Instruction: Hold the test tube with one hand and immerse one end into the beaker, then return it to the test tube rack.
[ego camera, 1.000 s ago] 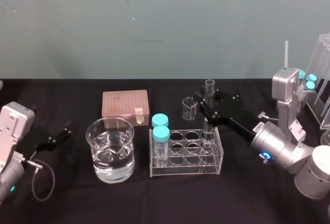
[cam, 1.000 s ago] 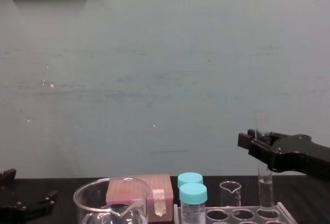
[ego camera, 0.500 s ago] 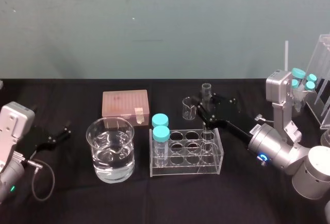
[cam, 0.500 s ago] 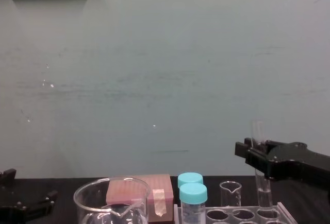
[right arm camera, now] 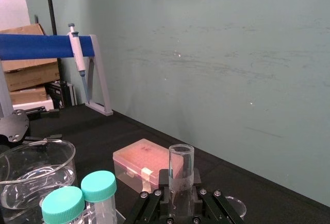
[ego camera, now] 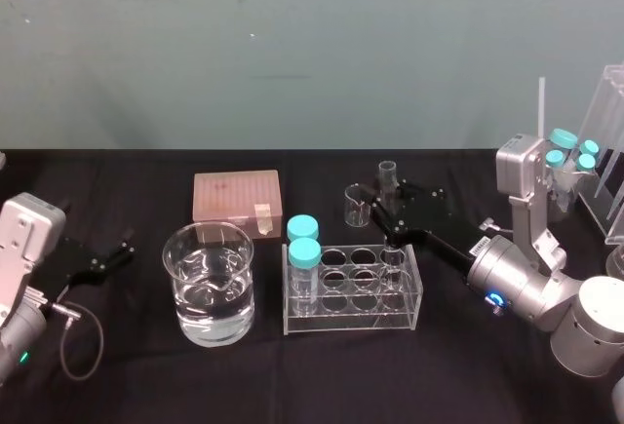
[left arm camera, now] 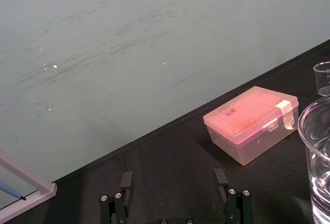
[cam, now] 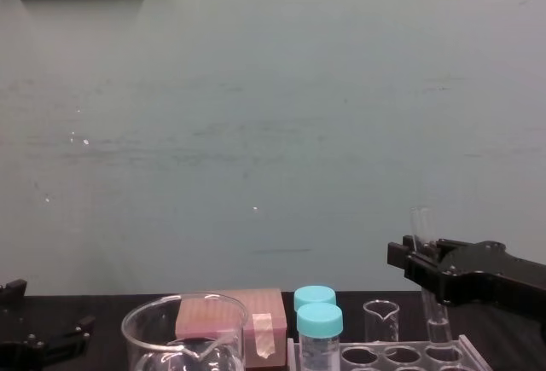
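- Glass beaker (ego camera: 209, 283), holding water, stands nearest, left of the test tube rack (ego camera: 353, 325)
- Left gripper (ego camera: 122, 250) rests far left, fingers spread
- Right gripper (ego camera: 387, 212) pinches the test tube (ego camera: 388, 173), upright in the rack's far right hole

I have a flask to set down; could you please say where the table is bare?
Free: in front of the beaker and test tube rack, and between beaker and left pincer. Crowded behind the rack, by the right pincer.
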Robot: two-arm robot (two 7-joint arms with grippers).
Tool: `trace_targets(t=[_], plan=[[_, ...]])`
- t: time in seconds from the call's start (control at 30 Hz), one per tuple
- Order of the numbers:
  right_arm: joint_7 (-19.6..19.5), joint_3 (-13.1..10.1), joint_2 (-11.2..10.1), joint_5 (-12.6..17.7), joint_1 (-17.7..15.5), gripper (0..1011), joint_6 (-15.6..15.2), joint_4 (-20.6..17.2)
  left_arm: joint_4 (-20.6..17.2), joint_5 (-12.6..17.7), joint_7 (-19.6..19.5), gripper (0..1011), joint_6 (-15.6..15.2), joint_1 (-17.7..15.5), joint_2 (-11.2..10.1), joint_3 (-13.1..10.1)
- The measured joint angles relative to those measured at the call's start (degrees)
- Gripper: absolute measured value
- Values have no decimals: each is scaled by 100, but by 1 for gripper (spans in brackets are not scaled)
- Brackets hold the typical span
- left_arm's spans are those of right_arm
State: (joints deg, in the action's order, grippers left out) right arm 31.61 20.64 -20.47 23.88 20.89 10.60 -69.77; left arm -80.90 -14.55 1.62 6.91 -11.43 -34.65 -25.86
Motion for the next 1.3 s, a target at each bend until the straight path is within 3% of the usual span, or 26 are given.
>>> trace_targets(t=[0.63,1.03,1.1,1.13,1.3], plan=[[4,-12,-7,28,-11,253,7,-20,0,0,0,1000,0,0,0,0],[4,-12,-7,33,-12,656,11,-23,0,0,0,1000,0,0,0,0],[4,-11,-7,33,-13,687,11,-23,0,0,0,1000,0,0,0,0],[4,-12,-7,33,-12,752,11,-23,0,0,0,1000,0,0,0,0],[4,-11,-7,33,-13,872,11,-23,0,0,0,1000,0,0,0,0]])
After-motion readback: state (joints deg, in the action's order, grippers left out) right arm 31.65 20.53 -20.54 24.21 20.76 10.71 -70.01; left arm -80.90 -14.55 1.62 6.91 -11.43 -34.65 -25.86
